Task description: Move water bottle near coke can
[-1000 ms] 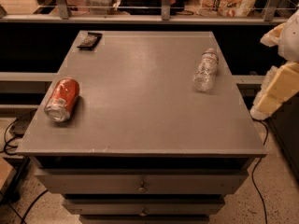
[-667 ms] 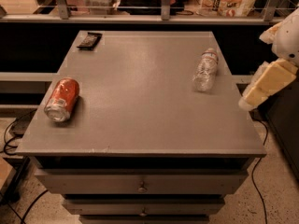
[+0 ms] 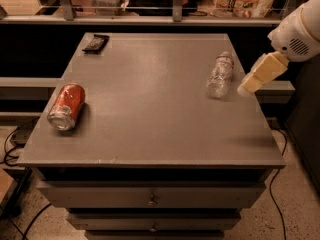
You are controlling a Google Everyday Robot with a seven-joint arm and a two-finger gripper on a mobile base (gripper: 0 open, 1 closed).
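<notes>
Two task things lie well apart on the grey counter [image 3: 150, 84], red aluminium coke can [image 3: 66, 106] left, small clear crinkled plastic water bottle [image 3: 220, 75] right, and the cream gripper [image 3: 248, 86], its opening impossible to tell, has swung in beside the bottle, grasp pending.

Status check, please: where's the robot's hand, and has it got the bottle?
Gripper by the table's right edge, just right of water bottle, not touching it. Bottle lying on its side, far from coke can at left. Nothing between them.
</notes>
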